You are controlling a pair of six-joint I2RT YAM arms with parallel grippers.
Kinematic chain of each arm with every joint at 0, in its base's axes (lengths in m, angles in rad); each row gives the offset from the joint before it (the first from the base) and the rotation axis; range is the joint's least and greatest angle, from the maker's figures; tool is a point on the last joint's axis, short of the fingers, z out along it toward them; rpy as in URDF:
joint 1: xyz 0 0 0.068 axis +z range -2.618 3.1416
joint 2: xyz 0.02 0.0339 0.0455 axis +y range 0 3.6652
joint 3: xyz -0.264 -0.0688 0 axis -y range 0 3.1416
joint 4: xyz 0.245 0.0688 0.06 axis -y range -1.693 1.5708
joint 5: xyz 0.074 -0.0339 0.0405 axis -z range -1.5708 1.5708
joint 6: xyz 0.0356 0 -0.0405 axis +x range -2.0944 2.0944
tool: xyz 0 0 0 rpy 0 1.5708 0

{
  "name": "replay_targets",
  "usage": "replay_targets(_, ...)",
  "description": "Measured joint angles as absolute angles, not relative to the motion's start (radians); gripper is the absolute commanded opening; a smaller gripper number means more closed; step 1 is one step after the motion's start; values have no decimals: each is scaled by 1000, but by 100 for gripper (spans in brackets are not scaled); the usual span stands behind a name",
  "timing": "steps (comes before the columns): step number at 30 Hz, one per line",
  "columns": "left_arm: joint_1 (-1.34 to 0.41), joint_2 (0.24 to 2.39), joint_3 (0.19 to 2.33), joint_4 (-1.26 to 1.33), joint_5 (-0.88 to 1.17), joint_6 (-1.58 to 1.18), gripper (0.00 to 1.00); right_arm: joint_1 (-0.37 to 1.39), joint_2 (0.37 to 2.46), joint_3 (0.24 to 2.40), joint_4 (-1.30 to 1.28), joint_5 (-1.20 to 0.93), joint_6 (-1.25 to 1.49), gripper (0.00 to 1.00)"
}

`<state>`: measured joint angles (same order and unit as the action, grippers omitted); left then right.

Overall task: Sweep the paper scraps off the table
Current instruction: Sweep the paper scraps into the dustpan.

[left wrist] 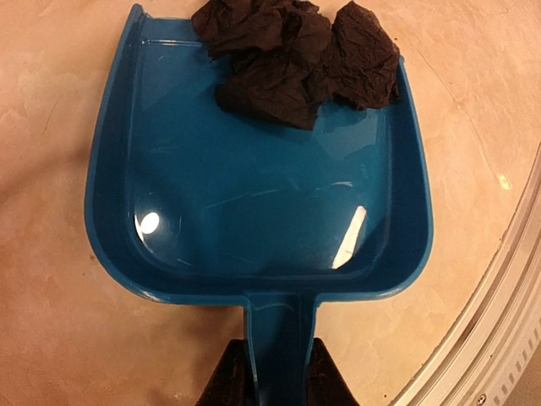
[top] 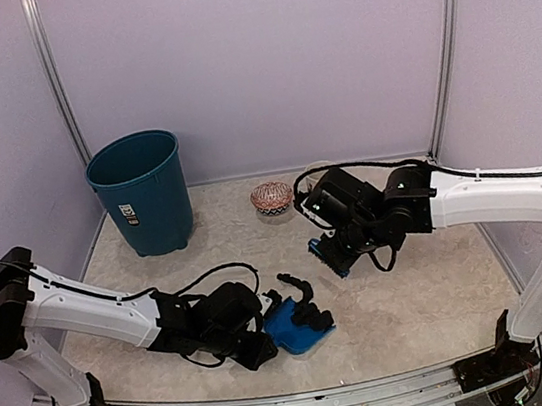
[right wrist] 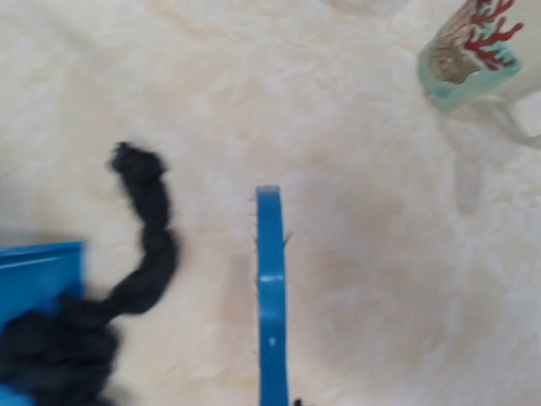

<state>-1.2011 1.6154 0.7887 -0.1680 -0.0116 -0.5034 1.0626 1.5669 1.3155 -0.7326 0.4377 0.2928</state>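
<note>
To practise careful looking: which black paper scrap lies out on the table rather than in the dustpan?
The long twisted strand, stretching over the table near the brush; the crumpled wads sit on the dustpan.

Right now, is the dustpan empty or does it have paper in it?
Not empty: black paper scraps sit at the dustpan's open front edge; its floor behind them is bare.

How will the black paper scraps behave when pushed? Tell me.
Probably light and floppy: the black paper scraps are thin, crumpled wads. Likely to slide, not roll, being irregular. Their twisted tail trailing off the dustpan may drag behind.
</note>
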Motion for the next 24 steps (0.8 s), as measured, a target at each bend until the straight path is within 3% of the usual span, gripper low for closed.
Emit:
replay_targets(13,-1201,1555,735,-172,-35,-596,0,994,1750,1322,-522,396,17,0)
replay_targets(24,-1200,1555,722,-159,-58,-654,0,994,1829,1368,-508,295,-109,0)
